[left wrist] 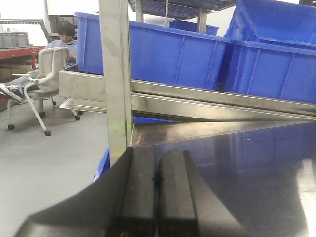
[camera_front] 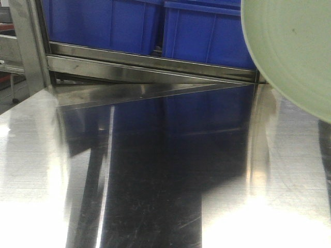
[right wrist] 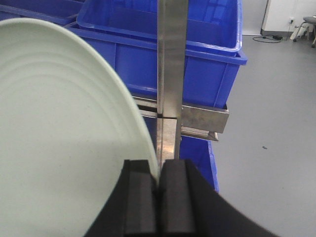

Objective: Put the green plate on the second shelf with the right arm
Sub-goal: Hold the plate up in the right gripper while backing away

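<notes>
The green plate (camera_front: 297, 49) hangs in the air at the upper right of the front view, tilted on edge above the steel table. In the right wrist view the green plate (right wrist: 59, 133) fills the left half, its rim pinched between the black pads of my right gripper (right wrist: 159, 170), which is shut on it. My left gripper (left wrist: 157, 170) rests low over the table's left part, pads pressed together with nothing between them. The shelf (camera_front: 150, 64) is a steel rack straight ahead.
Blue plastic bins (camera_front: 155, 26) sit on the rack level behind the table. A steel upright post (right wrist: 172, 79) stands right in front of the right gripper, another post (left wrist: 116, 74) ahead of the left. The reflective steel table (camera_front: 155, 170) spans the foreground. A seated person (left wrist: 61, 39) is far left.
</notes>
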